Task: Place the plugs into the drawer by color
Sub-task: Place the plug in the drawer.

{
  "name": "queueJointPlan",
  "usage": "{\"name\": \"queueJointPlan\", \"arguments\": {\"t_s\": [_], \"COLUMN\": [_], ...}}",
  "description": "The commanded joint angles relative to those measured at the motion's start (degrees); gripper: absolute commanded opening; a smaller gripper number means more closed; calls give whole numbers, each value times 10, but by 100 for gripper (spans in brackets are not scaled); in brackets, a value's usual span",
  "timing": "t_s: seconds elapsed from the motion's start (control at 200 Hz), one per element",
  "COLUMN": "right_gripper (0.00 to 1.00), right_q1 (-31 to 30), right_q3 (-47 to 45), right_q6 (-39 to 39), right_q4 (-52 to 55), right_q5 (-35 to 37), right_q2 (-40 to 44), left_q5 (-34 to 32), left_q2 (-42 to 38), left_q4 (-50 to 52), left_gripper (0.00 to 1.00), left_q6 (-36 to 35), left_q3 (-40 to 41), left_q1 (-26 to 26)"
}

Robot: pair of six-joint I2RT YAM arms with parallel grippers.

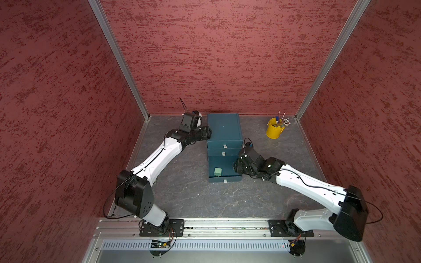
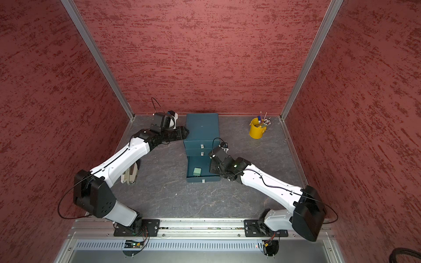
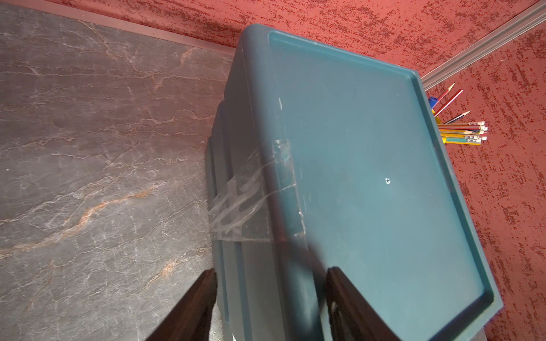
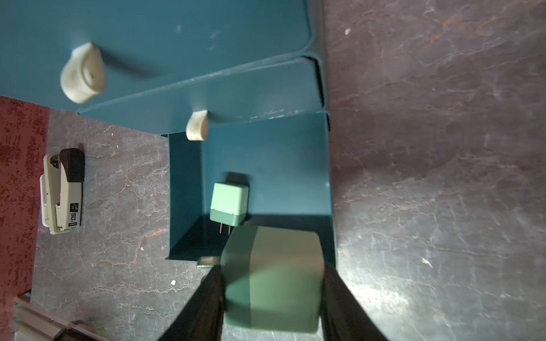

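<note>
The dark teal plastic chest of three stacked drawers (image 1: 224,129) stands at the back of the grey marbled desk (image 1: 182,193), and its bottom drawer (image 1: 225,180) is pulled out towards the robot. One sage green rounded-cube plug (image 1: 217,172) lies inside that drawer near the left wall, prongs pointing to the drawer front. The right fingers (image 4: 206,295) pinch a second sage green plug (image 4: 271,280) by two opposite faces and hold it above the open drawer, near its front and right of the plug inside. The left fingers (image 3: 204,301) are spread and straddle the chest's upper left edge, one beside the side wall, one over the lid; whether they press on it cannot be told. A yellow metal bucket of pencils (image 1: 274,129) stands at the back right. A grey and black stapler (image 4: 63,192) lies on the desk left of the chest.
</note>
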State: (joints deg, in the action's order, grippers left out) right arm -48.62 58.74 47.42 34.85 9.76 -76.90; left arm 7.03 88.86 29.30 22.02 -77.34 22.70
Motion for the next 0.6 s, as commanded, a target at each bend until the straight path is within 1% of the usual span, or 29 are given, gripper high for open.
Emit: {"name": "queueJointPlan", "arguments": {"t_s": [0.0,0.286,0.596], "right_gripper": [12,12,12], "right_q1": [-5,-5,-6], "right_q3": [17,-2,-7], "right_q6": [-9,12,14], "right_q4": [-53,-136,-152], "right_q5": [10,11,9], "right_q2": [-19,-57,-85], "left_q5": [-7,-6,-4], "left_q2": [-6,-4,-4], "left_q4": [38,37,35], "left_gripper": [62,62,62], "left_q6": [-14,-15,-15], "left_q3": [14,13,13], "left_q1": [-5,-6,-6]}}
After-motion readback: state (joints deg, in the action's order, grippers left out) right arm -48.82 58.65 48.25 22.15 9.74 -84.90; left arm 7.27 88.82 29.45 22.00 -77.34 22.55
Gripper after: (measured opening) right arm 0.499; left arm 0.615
